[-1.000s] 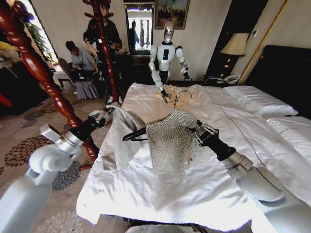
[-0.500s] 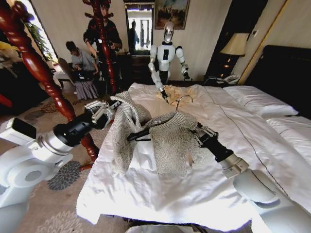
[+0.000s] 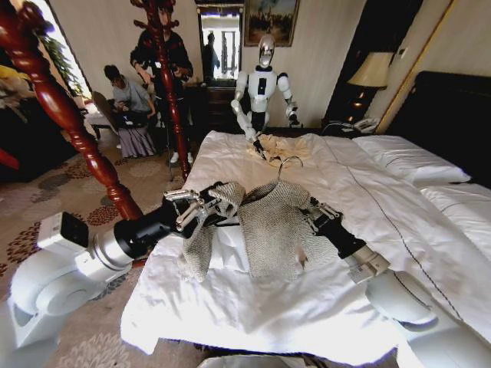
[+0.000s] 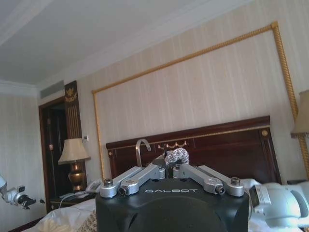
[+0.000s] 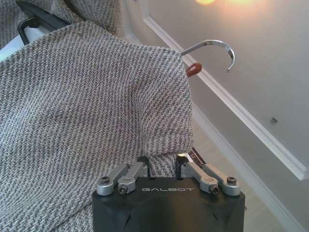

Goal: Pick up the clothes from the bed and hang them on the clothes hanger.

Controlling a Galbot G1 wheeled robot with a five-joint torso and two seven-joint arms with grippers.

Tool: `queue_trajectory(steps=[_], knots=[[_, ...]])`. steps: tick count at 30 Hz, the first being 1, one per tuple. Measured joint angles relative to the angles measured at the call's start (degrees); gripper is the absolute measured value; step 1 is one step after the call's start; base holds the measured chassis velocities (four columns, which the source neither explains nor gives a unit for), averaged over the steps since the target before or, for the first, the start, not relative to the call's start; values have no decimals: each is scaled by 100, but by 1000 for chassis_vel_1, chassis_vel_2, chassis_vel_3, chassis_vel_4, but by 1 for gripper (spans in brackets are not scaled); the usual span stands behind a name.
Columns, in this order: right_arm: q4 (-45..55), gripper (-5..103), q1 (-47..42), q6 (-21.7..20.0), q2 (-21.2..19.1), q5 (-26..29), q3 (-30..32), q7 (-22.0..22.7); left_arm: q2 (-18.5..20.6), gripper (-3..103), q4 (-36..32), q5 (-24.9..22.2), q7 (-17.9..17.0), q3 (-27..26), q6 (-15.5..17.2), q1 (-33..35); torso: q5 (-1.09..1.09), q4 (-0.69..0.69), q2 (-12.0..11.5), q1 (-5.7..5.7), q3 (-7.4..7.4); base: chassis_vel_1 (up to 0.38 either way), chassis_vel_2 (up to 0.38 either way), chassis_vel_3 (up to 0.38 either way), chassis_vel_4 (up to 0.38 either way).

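The grey-beige tweed jacket (image 3: pixel 272 222) hangs half draped over the black clothes hanger (image 3: pixel 222 221), held up a little above the white bed (image 3: pixel 253 307). The hanger's metal hook (image 3: pixel 288 162) points up. My left gripper (image 3: pixel 204 205) is shut on the jacket's left side, and a tuft of tweed (image 4: pixel 176 155) shows between its fingers (image 4: pixel 145 172). My right gripper (image 3: pixel 313 215) is shut on the jacket's other shoulder (image 5: pixel 161 164), with the hook (image 5: pixel 212 46) beyond it. One black end of the hanger (image 5: pixel 41 20) sticks out from under the cloth.
Another robot (image 3: pixel 261 86) stands at the far side of the bed over a cream garment (image 3: pixel 280 147). Red turned wooden posts (image 3: pixel 73 126) (image 3: pixel 165 73) rise on the left. Pillows (image 3: pixel 406 157) and a dark headboard (image 3: pixel 453 107) lie right, a lamp (image 3: pixel 372 70) behind.
My left gripper has swung right toward the hanger, pulling the jacket's left side in with it. The right gripper has barely shifted and keeps its hold.
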Motion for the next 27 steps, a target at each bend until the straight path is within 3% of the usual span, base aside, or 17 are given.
queue_trajectory(steps=[5, 14, 21, 27], knots=[[90, 25, 6, -442, 9, 327, 40, 387, 31, 2, 10, 271, 118, 65, -7, 29, 0, 0, 0, 0, 0, 0, 0, 0, 0], [110, 25, -86, -1042, -37, 238, 61, 894, 25, 2, 19, 122, 93, -149, -21, 5, 0, -1, 0, 0, 0, 0, 0, 0, 0], [234, 25, -178, -1075, -29, 162, -53, 941, -6, 2, 22, 113, -82, -53, 1, 10, -1, 0, 0, 0, 0, 0, 0, 0, 0], [131, 25, -231, -1028, -29, -360, -208, 879, 263, 2, 25, -236, -303, -40, 53, -320, -1, -1, 0, 0, 0, 0, 0, 0, 0]])
